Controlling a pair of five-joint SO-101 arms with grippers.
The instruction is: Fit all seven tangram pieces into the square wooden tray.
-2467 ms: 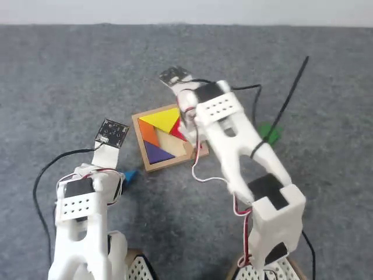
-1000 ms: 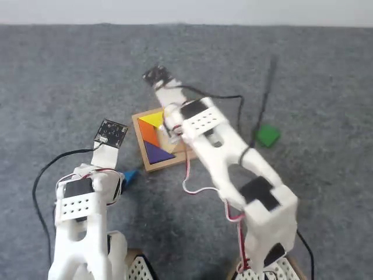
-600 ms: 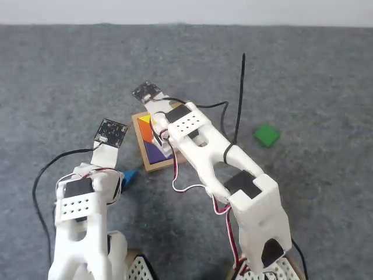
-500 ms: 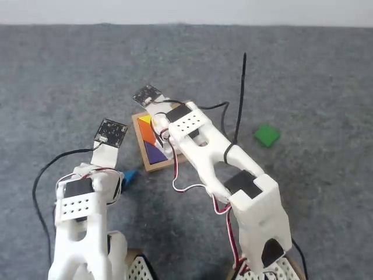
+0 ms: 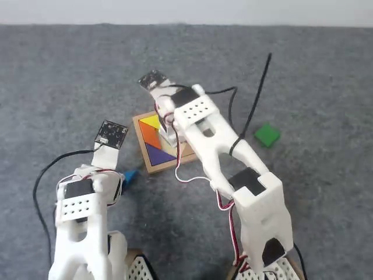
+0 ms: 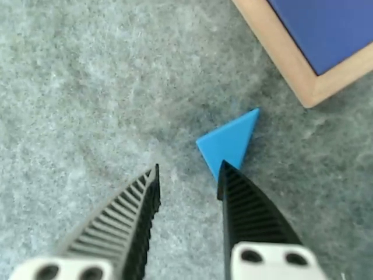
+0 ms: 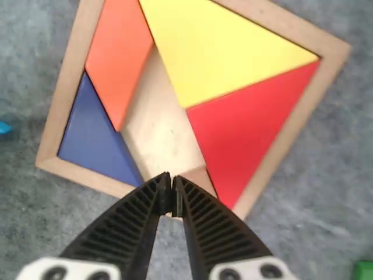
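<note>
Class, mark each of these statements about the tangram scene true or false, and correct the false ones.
1. The yellow triangle lies inside the wooden tray. True.
2. The green piece sits in the tray. False: it lies on the carpet, apart from the tray.
3. The right arm's jaws are shut with nothing between them. True.
4. The left arm's jaws are clamped on the light blue triangle. False: the jaws are open and the triangle lies flat on the carpet beside the tray.
5. The tray is completely filled. False: bare wood shows in its middle.
</note>
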